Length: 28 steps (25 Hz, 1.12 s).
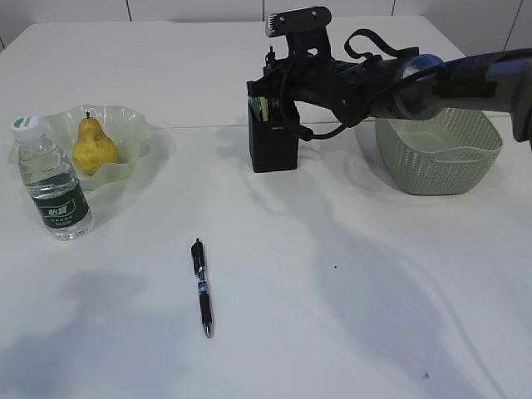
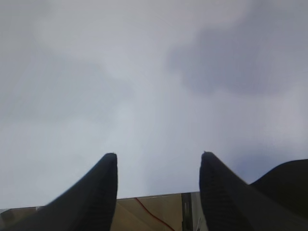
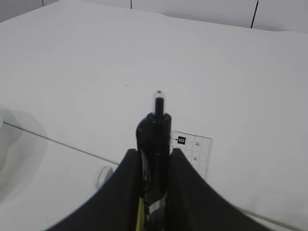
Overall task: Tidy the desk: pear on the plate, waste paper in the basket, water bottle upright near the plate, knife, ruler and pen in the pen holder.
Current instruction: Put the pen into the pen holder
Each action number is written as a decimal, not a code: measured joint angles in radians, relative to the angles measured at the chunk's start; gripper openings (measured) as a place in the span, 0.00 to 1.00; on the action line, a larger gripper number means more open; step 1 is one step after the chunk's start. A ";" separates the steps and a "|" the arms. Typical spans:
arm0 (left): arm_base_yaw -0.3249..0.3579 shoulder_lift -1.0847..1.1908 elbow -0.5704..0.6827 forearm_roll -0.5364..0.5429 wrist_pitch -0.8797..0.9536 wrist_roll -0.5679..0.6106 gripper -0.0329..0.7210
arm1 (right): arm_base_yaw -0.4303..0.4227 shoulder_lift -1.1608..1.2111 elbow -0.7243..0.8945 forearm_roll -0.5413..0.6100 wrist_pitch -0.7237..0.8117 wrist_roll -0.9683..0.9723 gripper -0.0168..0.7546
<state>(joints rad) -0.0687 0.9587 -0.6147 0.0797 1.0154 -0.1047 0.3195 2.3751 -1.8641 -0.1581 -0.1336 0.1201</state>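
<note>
My right gripper [image 1: 274, 90] [image 3: 154, 151] is shut on the black knife [image 3: 156, 139], held upright over the black pen holder [image 1: 274, 143]. The transparent ruler [image 3: 196, 150] stands behind the knife in the right wrist view. The pen [image 1: 202, 287] lies flat on the table in front of the holder. The yellow pear [image 1: 93, 146] rests on the pale green plate [image 1: 140, 119], with the water bottle [image 1: 54, 187] upright just left of it. My left gripper [image 2: 159, 156] is open over bare table. The waste paper is out of view.
The sage green basket [image 1: 440, 156] stands right of the pen holder, under my right arm. The white table [image 1: 332, 274] stretches round the pen, and its near edge shows in the left wrist view.
</note>
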 joint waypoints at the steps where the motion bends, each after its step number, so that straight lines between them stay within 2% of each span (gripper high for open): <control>1: 0.000 0.000 0.000 0.000 0.000 0.000 0.55 | 0.000 -0.002 0.003 0.000 -0.003 0.000 0.22; 11: 0.000 0.000 0.000 -0.002 0.013 0.000 0.55 | 0.000 -0.010 0.081 -0.002 -0.108 0.000 0.22; 28: 0.000 0.000 0.000 -0.006 0.013 0.000 0.55 | 0.000 -0.010 0.081 -0.004 -0.119 0.000 0.22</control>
<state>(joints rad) -0.0687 0.9587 -0.6147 0.0739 1.0286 -0.1047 0.3195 2.3652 -1.7827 -0.1619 -0.2529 0.1201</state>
